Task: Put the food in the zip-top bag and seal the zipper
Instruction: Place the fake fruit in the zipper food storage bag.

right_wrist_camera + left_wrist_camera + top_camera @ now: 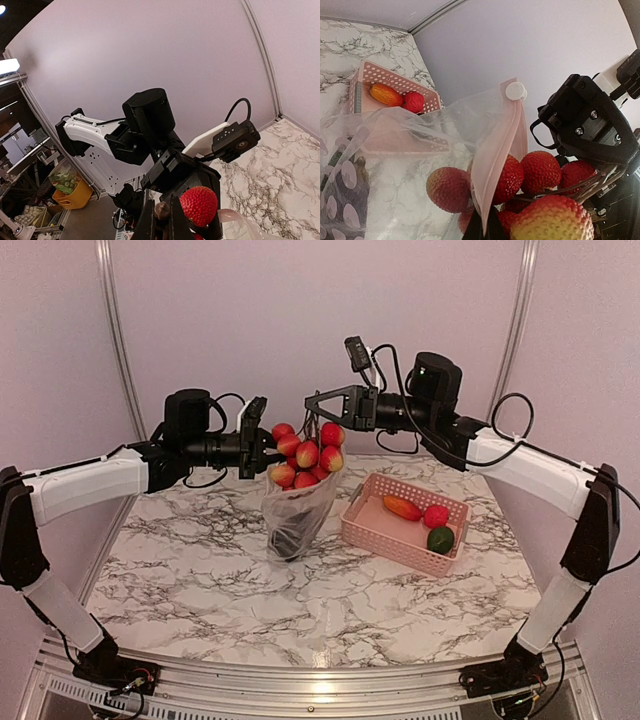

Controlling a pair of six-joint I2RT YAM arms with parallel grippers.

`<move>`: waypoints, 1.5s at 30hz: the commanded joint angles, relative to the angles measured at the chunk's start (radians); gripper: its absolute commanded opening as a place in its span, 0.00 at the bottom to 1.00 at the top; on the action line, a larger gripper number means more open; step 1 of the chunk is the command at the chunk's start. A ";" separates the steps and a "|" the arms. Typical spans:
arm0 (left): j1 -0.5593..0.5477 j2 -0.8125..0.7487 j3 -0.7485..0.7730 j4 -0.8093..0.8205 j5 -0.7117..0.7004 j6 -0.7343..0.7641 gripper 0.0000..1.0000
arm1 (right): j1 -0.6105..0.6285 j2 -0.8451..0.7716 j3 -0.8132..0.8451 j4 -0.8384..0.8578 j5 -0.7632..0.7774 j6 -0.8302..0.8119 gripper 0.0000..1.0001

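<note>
Clear crinkly zip-top bag was pinched by left gripper, red-pink berry bunch by right gripper. Bag was judged best held wide open for lowering.

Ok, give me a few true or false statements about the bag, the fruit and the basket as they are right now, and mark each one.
1. The right gripper holds the bunch of berries over the mouth of the bag. True.
2. The basket is empty. False: it holds an orange piece, a red berry and a green piece.
3. The left gripper pinches the bag's top edge. True.
4. The bag lies flat on the table. False: it stands upright, with a dark piece at its bottom.
</note>
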 commanded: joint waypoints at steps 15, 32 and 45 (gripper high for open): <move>0.040 0.007 0.037 -0.060 -0.091 0.049 0.00 | 0.034 0.021 0.137 -0.530 0.268 -0.323 0.00; 0.046 0.080 0.147 -0.362 -0.255 0.209 0.00 | 0.050 -0.040 0.073 -0.506 0.062 -0.384 0.00; 0.040 0.056 0.114 -0.250 -0.157 0.133 0.00 | 0.050 0.149 0.385 -0.734 0.457 -0.271 0.35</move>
